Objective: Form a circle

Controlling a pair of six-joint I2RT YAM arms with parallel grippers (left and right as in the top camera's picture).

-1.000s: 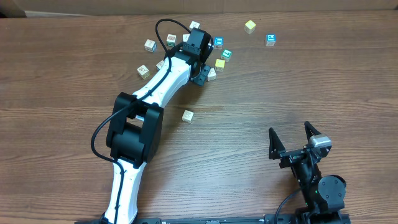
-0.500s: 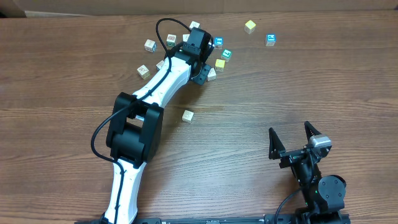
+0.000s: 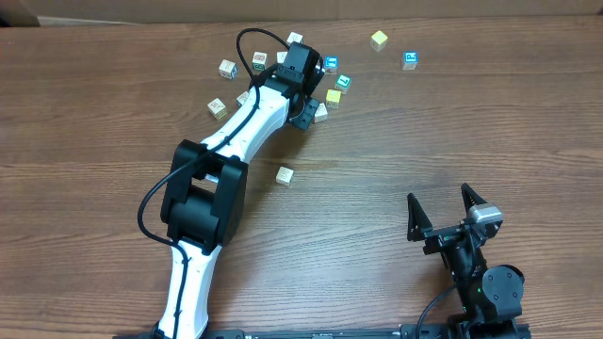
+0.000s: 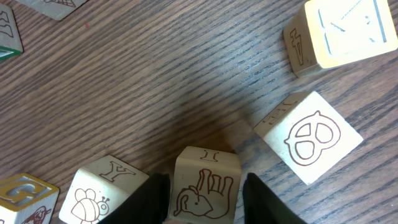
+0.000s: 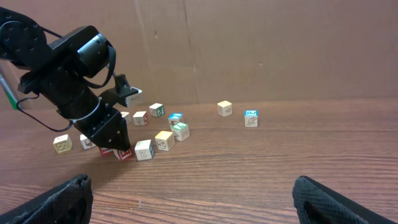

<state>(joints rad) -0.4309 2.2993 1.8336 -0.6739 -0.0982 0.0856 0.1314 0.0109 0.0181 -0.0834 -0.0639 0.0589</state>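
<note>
Whitish toy cubes with printed faces lay in a loose, broken arc at the far middle of the wood-grain table (image 3: 452, 132). That was all we could call the circle (image 3: 333, 96) at that moment, a part-made curve rather than a closed ring.

The left gripper (image 4: 206, 198) was reaching into the arc's right end. Its jaws stood partly closed, and in the wrist view they looked pressed against both sides of the elephant cube (image 4: 205, 177), which sat on the wood. The bee cube (image 4: 102, 194) lay just beside it on one side, and the pretzel cube (image 4: 309, 138) sat near it on the other, turned at an angle.

The right gripper (image 3: 443, 209) waited near the table's front edge, well apart from the cubes, with its jaws spread wide and nothing between them.

Three pieces lay outside the arc: a lone cube (image 3: 285, 175) nearer the table's middle, a yellow cube (image 3: 379, 40) and a blue-faced cube (image 3: 410, 59) off to the far right.

We judged the step in hand to be the grasp of one cube for repositioning along the curve. The next move would call for a clean lift or a gentle slide that spared the close neighbours. The cube would then need placing where a gap showed. The strays had yet to be gathered in.
</note>
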